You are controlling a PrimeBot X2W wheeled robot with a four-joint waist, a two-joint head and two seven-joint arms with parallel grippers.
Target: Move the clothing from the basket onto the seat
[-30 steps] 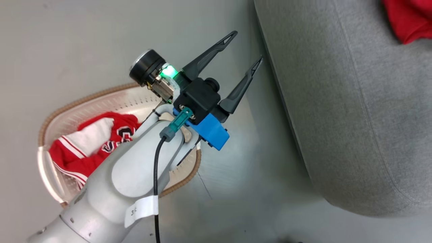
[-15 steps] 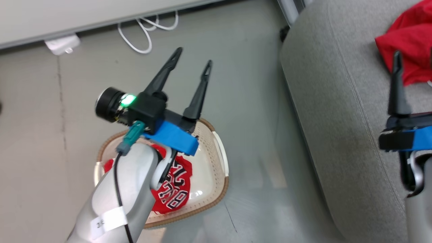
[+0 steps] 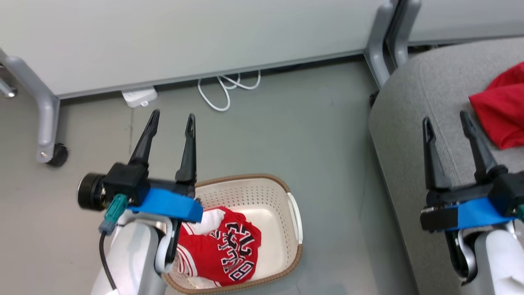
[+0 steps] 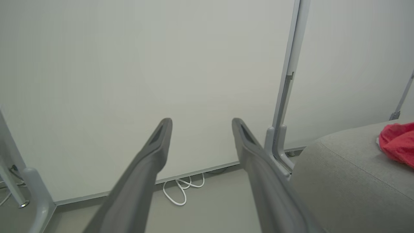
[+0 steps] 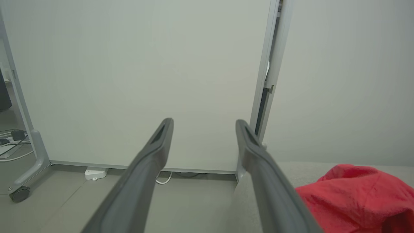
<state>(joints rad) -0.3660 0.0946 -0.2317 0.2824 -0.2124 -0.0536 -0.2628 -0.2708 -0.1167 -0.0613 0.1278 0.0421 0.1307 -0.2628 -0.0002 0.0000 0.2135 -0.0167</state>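
Observation:
A red jersey (image 3: 223,252) with black-and-white lettering lies crumpled in the cream perforated basket (image 3: 262,196) on the floor. A plain red garment (image 3: 501,108) (image 4: 399,142) (image 5: 359,194) rests on the light-grey seat (image 3: 409,106) (image 4: 343,181) at the right. My left gripper (image 3: 172,119) (image 4: 200,124) hangs open and empty by the basket's far-left rim, fingers pointing toward the wall. Over the seat's front edge my right gripper (image 3: 446,119) (image 5: 203,124) is open and empty, just left of the plain garment.
A pale partition wall (image 3: 184,37) runs across the back on grey wheeled legs (image 3: 47,119). A white cable (image 3: 227,88) and a small white adapter (image 3: 139,97) lie on the floor at its base. Another grey post (image 3: 382,41) stands by the seat's corner.
The head camera has swung, so the whole picture has shifted and the wall has come into view. Both grippers stay open and empty. The right gripper now shows fully.

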